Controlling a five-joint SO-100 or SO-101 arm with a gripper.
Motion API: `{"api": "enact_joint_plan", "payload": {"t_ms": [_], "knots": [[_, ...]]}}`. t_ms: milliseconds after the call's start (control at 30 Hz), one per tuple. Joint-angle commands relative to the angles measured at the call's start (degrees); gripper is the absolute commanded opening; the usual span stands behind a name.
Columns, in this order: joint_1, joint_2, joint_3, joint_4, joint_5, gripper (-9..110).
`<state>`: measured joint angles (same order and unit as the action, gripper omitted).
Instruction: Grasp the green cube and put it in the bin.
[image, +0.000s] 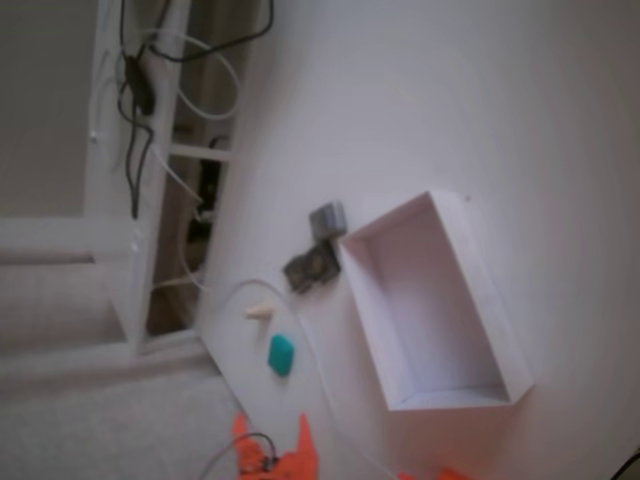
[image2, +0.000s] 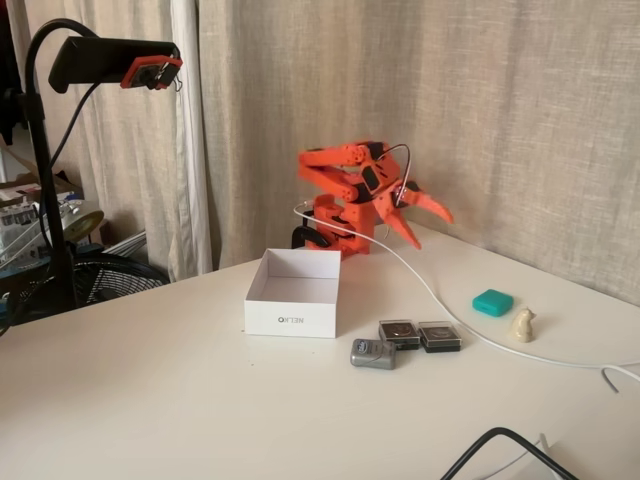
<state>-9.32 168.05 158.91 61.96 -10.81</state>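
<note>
Shallow white rectangular cardboard bin (image2: 293, 292) with thin upright walls, standing on the white counter (image2: 180, 400); its interior holds nothing in both fixed views. Small teal-green cube (image2: 492, 302) with rounded edges lies on the counter well to the right of the bin in a fixed view, just beside a small cream figurine (image2: 521, 324). Between cube and bin lie two dark square pieces (image2: 420, 335) and a grey block (image2: 373, 353). Orange arm's hand (image2: 420, 222), fingers spread apart and holding nothing, hangs behind the bin. Beige curtain (image2: 450, 110) backs the counter; a white cable (image2: 440, 300) crosses it.
</note>
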Motion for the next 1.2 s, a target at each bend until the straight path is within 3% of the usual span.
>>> {"api": "enact_joint_plan", "payload": {"t_ms": [0,233,467,733,1167], "knots": [[2.2,-14.06,-13.18,-3.25,-0.09,44],[8.79,-45.79,-34.72,-0.88,-0.18,44],[8.26,-60.03,-39.55,0.0,-2.55,45],[0.26,-77.43,-57.57,7.91,-2.55,45],[0.79,-96.5,-72.86,11.87,-2.55,45]]}}
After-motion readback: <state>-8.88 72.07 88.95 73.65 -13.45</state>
